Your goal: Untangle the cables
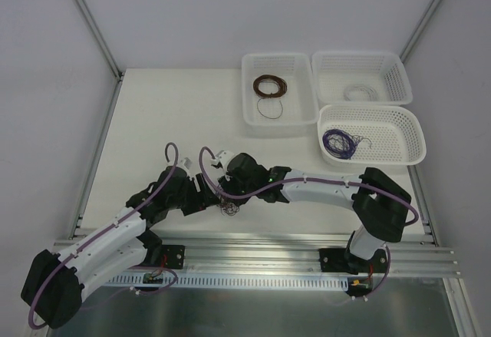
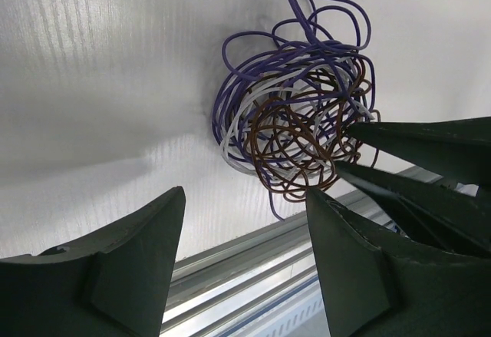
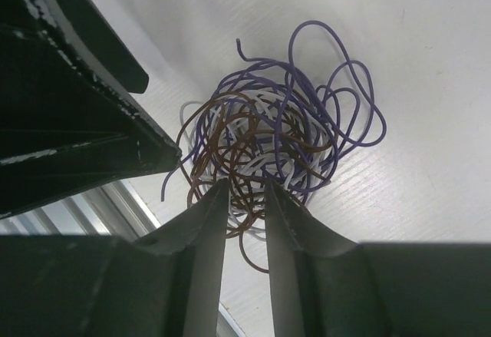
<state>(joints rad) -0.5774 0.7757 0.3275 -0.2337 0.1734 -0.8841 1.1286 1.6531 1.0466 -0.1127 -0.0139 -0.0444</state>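
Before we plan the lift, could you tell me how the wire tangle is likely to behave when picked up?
The tangle probably feels light and floppy, being thin loose loops. Its purple, brown and white strands interlace, so pulling one likely drags the whole clump.

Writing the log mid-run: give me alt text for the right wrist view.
A scribbly tangle of purple, brown and white wires lies on the white table, with the right claw at its near edge, tips narrowly parted around a few strands. The left claw looms dark at upper left, beside the tangle.
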